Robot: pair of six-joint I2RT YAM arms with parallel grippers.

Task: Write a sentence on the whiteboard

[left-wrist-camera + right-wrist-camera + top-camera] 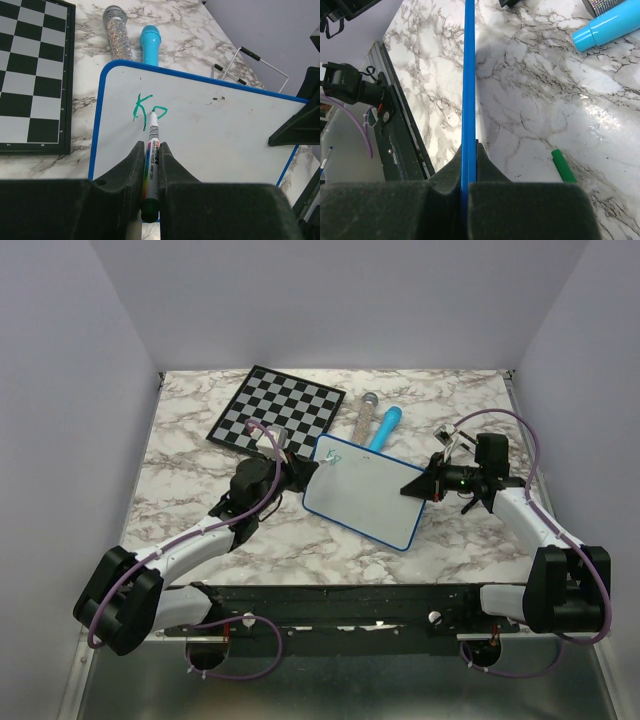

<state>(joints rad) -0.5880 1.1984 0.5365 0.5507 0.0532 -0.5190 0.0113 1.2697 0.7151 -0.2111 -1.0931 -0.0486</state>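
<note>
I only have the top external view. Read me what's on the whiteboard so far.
Observer: The left wrist view shows the sentence barely begun: a green "K" and one rough letter on the whiteboard.
Operator: Report the left gripper.
Observer: The left gripper is shut on a marker, its tip at the second of those letters.
Operator: Now the right.
Observer: The right gripper is shut on the whiteboard's blue rim, seen edge-on in the right wrist view.
</note>
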